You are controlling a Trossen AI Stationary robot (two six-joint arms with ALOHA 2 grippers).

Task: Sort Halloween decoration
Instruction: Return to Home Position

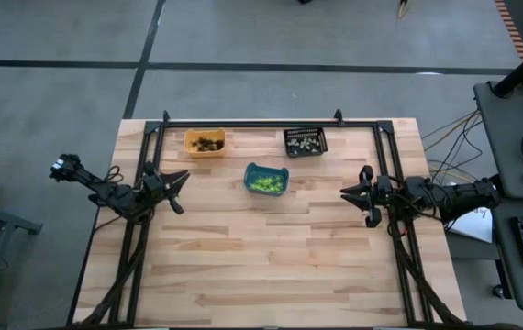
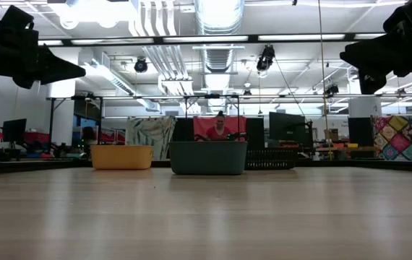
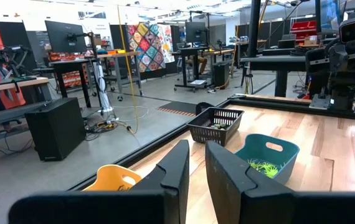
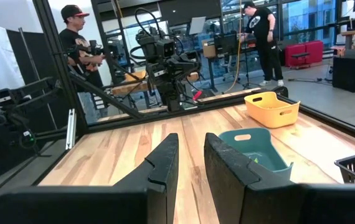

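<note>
left claw (image 1: 181, 188) and right claw (image 1: 351, 194) are held barely parted, empty, well either side of the teal bin (image 1: 249, 174), which could be tipped only by a stray swing.

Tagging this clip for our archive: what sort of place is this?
Probably a robotics lab: dark left arm and right arm flanking a pale wooden table, desks with black monitors, exposed silver ceiling ducts.

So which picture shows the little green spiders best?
The high view: it looks straight down on the tiny lime green plastic spiders in the teal plastic bin. Left wrist view glimpses some; the others show mainly the bin.
</note>
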